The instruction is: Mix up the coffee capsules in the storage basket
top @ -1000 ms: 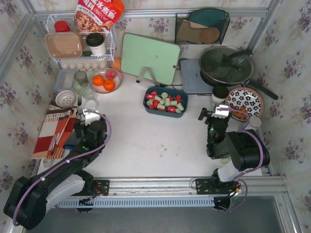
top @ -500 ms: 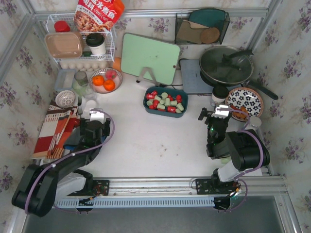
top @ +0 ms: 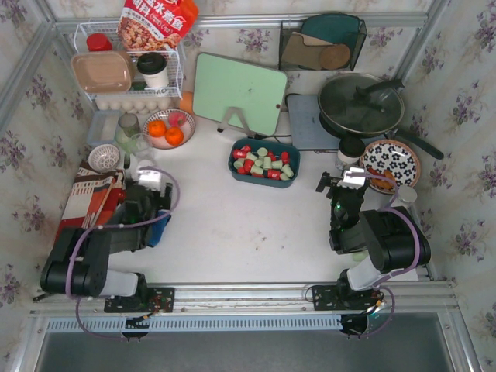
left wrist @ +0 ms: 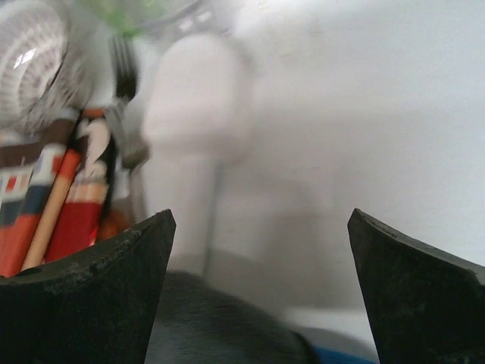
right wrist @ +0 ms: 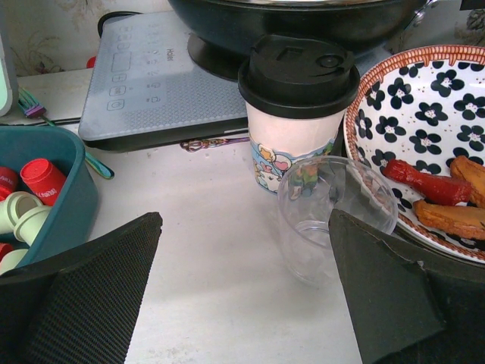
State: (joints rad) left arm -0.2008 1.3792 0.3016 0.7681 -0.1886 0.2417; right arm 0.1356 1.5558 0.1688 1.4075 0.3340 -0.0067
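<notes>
Top view, storage basket: middle of the tabletop, toward the far edge, just in front of the green board.
Top view, coffee capsules: all inside the basket, red and pale green partly jumbled, none on the tabletop.
Top view, left gripper: near the left edge beside the striped cloth, well apart from the basket.
Top view, right gripper: toward the right edge, near the patterned plate, also well apart from the basket.
Left wrist, jaws: spread wide, nothing between them; blurred white object and fork ahead; no basket in sight.
Right wrist, jaws: spread wide, empty; basket corner with capsules at the left; clear glass and lidded cup straight ahead.
Risk, right side: glass or cup easily toppled by a careless swing toward the basket.
Risk, stirring: low walls and light pods; too brisk a stroke likely to flick capsules out or shove the basket.
Risk, left side: possible snag on cloth or cutlery when moving off.
</notes>
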